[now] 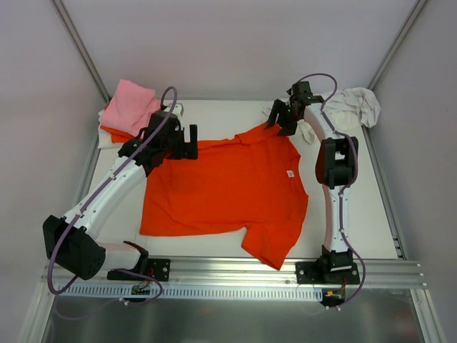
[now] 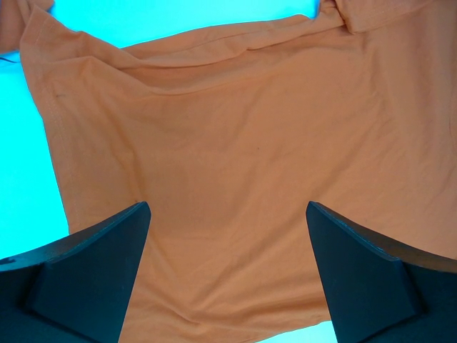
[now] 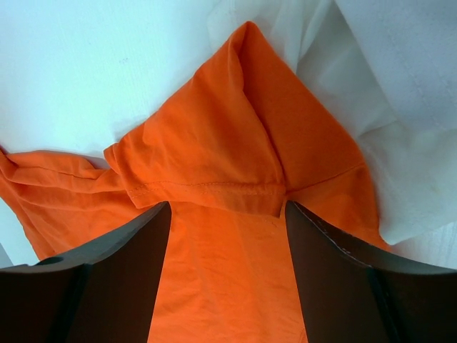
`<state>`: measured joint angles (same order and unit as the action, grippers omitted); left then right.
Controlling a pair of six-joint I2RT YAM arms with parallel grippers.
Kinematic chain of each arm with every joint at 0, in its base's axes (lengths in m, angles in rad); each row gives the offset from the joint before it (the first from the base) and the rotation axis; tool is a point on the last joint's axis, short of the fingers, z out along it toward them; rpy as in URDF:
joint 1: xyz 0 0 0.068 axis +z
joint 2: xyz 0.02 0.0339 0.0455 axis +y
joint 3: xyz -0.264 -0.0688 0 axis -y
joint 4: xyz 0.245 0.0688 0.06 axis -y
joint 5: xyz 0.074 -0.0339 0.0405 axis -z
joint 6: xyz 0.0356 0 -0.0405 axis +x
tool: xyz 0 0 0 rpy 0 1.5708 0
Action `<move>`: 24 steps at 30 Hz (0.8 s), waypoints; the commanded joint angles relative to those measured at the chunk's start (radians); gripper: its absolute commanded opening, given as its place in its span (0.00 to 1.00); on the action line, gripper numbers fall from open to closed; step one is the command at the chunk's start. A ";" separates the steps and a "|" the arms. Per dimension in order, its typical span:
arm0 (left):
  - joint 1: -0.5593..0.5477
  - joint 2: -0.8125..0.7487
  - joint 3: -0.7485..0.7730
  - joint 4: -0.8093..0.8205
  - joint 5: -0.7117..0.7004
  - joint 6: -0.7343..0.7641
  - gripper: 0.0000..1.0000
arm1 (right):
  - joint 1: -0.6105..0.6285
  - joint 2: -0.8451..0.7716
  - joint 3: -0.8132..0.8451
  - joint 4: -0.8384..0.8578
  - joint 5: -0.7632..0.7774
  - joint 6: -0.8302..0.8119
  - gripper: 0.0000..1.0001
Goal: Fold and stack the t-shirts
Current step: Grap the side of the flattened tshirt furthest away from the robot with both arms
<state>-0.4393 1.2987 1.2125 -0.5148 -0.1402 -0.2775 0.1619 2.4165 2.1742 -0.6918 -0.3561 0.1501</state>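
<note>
Our right gripper (image 3: 228, 204) is closest, with its two dark fingers (image 3: 107, 271) standing apart. Between them lies a folded-over sleeve (image 3: 214, 164) of the orange t-shirt (image 3: 221, 286). Nothing is pinched yet. Our left gripper (image 2: 228, 207) is spread wide and holds nothing. It hangs over the far left corner of the same shirt.

We see the orange t-shirt lying spread out in the middle of the white table (image 1: 371, 214). A pink t-shirt (image 1: 132, 103) rests on a little pile in the far left corner. A white t-shirt (image 1: 357, 106) lies crumpled in the far right corner, touching the sleeve.

We think the shirt is soft, light and floppy. It will sag and wrinkle if we lift it by one spot. It will not break, but thin cloth can slip out of a loose pinch. We would pinch the sleeve at its stitched edge and the far corner at the hem, so both grippers lift one side together. We must take only orange cloth, not the white shirt next to it.
</note>
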 commanded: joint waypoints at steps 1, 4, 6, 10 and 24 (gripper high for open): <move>-0.007 0.010 0.047 0.001 -0.021 0.004 0.94 | -0.001 -0.003 0.007 0.025 -0.026 0.019 0.69; -0.007 0.014 0.050 0.001 -0.022 0.006 0.94 | -0.001 0.000 0.010 0.029 -0.027 0.020 0.67; -0.007 0.014 0.051 0.001 -0.022 0.008 0.94 | -0.001 0.003 0.007 0.031 -0.030 0.022 0.66; -0.009 0.016 0.051 -0.001 -0.024 0.011 0.94 | -0.001 0.007 -0.001 0.035 -0.038 0.025 0.60; -0.007 0.014 0.058 -0.010 -0.029 0.021 0.94 | 0.001 0.010 -0.025 0.049 -0.037 0.031 0.57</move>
<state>-0.4393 1.3163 1.2263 -0.5201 -0.1413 -0.2741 0.1623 2.4229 2.1590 -0.6537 -0.3824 0.1761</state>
